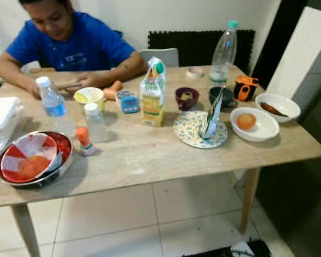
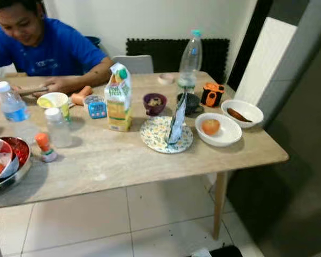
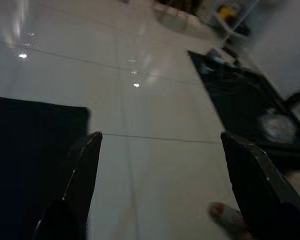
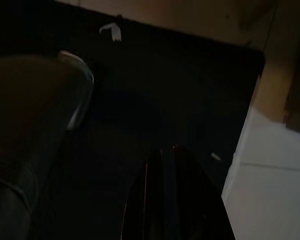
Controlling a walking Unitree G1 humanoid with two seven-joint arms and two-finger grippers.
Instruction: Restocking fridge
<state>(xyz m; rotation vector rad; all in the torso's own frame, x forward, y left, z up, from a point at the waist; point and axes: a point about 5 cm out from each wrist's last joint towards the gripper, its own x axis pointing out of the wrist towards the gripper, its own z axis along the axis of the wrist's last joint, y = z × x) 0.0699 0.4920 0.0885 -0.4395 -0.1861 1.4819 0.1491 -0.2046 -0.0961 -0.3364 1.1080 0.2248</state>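
A wood tabletop [image 1: 166,160] stands on a white tile floor [image 1: 123,219], w/ lots of food & drink on it. The juice carton [image 1: 152,92] stands upright near the middle. Just right of it is a flowery plate [image 1: 188,135] w/ a silver pouch [image 1: 213,115] propped up on it. Behind the plate are a small purple bowl [image 1: 186,98] & a dark cup [image 1: 220,96]. A tall clear bottle [image 1: 223,52] w/ a green cap stands at the back, near a roll of tape [image 1: 195,72]. On the right side, a white bowl [image 1: 255,124] has an orange fruit in it, and another white bowl [image 1: 278,106] sits just behind it. An orange-and-black thing [image 1: 245,88] is beside the dark cup.

On the left are a water bottle [image 1: 52,100] w/ a blue label, a small clear jar [image 1: 95,122], a tiny bottle [image 1: 85,141] w/ an orange cap, a yellow cup [image 1: 89,98] & a little blue thing [image 1: 130,103]. A red-and-silver bowl [image 1: 35,158] sits at the left edge. A person in a blue shirt [image 1: 69,43] sits at the far side, hands on the tabletop.

Left claw [image 3: 160,190] hangs over the floor, fingers wide apart, holding nothing. Right claw [image 4: 170,200] is in the dark; fingers look pressed together, nothing in them.
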